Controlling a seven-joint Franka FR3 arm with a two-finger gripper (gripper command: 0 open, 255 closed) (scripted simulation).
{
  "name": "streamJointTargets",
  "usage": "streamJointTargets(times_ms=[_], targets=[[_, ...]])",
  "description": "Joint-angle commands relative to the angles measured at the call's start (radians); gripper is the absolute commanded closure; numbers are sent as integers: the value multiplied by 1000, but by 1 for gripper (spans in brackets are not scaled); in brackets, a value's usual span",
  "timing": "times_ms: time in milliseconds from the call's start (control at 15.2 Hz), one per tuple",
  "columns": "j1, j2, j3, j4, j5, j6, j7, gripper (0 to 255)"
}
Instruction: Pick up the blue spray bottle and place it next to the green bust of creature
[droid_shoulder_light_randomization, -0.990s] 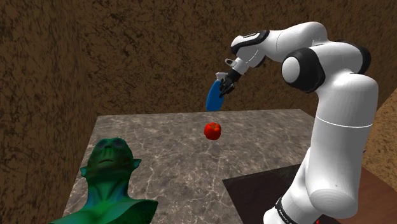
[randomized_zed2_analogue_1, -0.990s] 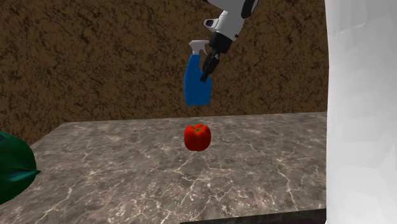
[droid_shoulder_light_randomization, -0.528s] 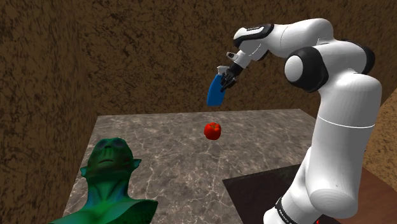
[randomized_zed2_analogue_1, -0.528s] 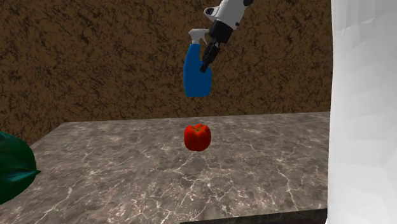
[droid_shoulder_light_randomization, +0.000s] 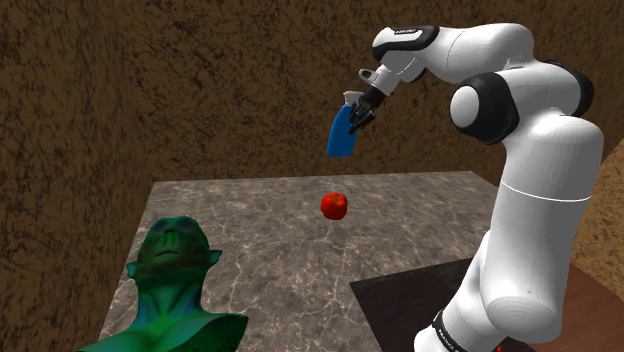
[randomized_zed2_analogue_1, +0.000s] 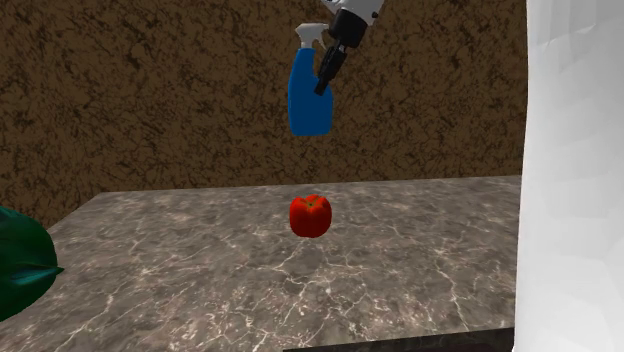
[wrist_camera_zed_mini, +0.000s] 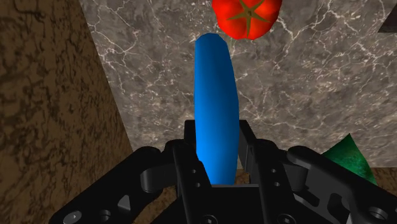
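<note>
- High above the marbled table (randomized_zed2_analogue_1: 150, 270), black gripper (randomized_zed2_analogue_1: 325, 72) clamps blue spray bottle (randomized_zed2_analogue_1: 308, 105) near its middle.
- Probably light, stiff plastic; smooth sides could slip.

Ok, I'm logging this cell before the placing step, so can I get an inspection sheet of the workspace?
Surface: marble table, grey-brown with white veins.
Job's things: blue bottle held in the air, off the table; green bust standing on the table at the shoulder view's lower left.
Clutter: one red tomato on the table, apart from the bust.
Claw: claw shut on the bottle near its middle.
Cables: nothing seen.
Surroundings: rough brown walls; dark stand under the arm.
</note>
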Motion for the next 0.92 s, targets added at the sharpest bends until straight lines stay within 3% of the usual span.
streamJointTargets(times_ms=[0, 858], targets=[[-8, 4, -1, 31, 1, -26, 10, 255], [-70, 39, -1, 243, 28, -199, 76, 255]])
